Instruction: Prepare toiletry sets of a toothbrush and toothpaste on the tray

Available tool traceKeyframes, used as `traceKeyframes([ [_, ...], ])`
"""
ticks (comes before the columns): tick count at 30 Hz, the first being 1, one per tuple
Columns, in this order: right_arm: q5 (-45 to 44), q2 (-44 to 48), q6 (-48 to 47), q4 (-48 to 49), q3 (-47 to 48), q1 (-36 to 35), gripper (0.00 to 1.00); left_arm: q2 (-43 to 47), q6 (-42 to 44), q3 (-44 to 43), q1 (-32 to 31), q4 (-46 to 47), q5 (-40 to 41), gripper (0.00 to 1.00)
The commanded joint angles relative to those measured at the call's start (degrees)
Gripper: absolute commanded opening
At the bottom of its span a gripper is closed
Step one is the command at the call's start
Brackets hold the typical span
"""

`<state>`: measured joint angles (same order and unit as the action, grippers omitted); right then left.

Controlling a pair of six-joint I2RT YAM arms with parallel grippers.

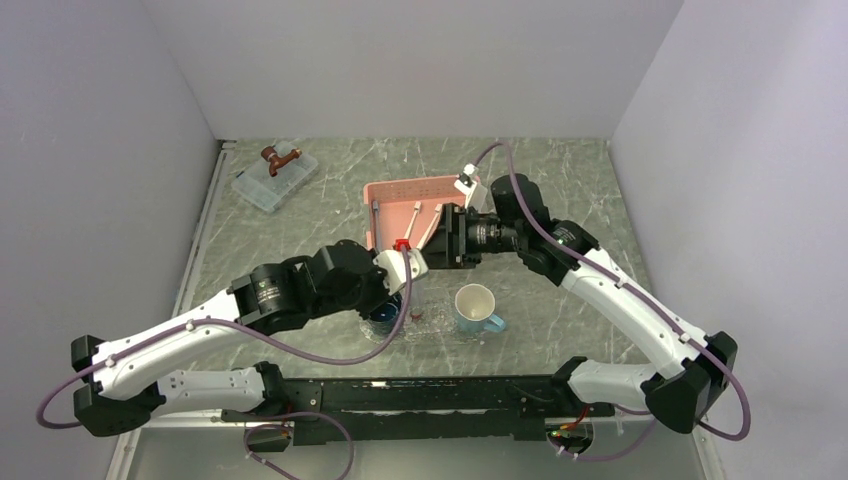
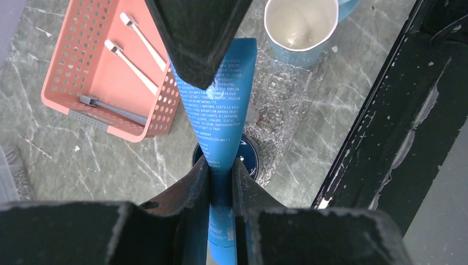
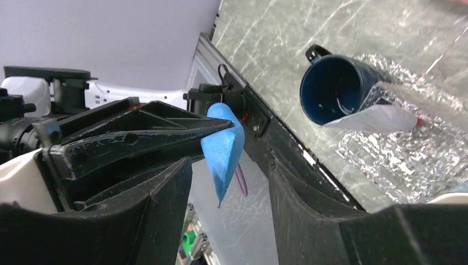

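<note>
On the grey marbled table (image 1: 250,230), the left gripper (image 2: 221,161) pinches the toothpaste (image 2: 221,99) aloft near the tray's (image 2: 281,94) left end. The right gripper (image 3: 230,163) stands spread around the tube. If the left lets go before those jaws bite, the tube likely drops onto the dark blue mug (image 3: 336,88).

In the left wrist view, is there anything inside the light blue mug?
No, the light blue mug shows only its bare white inside.

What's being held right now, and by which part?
The left gripper pinches the toothpaste near its narrow end; the right gripper stands open around the wide end.
</note>
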<state>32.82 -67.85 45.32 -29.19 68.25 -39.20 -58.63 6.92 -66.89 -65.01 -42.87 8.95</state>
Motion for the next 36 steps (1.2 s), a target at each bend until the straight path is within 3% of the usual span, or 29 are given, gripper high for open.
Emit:
traceKeyframes([
  [1,3.75,-0.30,3.14,3.58,-1.38,-1.01,0.55,1.26,1.08,0.08,-2.42,1.95,5.57,0.15],
  [10,4.36,-2.25,5.71,7.08,-3.23,-3.75,0.47,1.41,0.90,1.22,-4.67,2.13,8.16,0.15],
  [22,4.97,-3.66,6.73,9.99,-3.79,-5.43,0.18,3.01,0.92,2.49,-5.26,2.82,8.35,0.19],
  [25,5.14,-3.69,6.66,10.45,-4.34,-5.39,0.07,3.24,1.06,2.86,-5.30,3.05,7.20,0.28],
  [27,5.01,-3.69,6.33,10.35,-4.35,-5.44,0.00,3.50,1.32,3.19,-5.30,3.20,5.93,0.41],
  [31,3.74,-3.70,4.49,8.81,-3.66,-5.45,0.00,4.66,1.78,4.64,-5.30,4.44,4.53,0.67],
  [36,1.42,-3.69,0.88,5.85,-1.59,-5.44,0.00,6.09,1.96,5.84,-5.30,5.29,3.85,0.80],
])
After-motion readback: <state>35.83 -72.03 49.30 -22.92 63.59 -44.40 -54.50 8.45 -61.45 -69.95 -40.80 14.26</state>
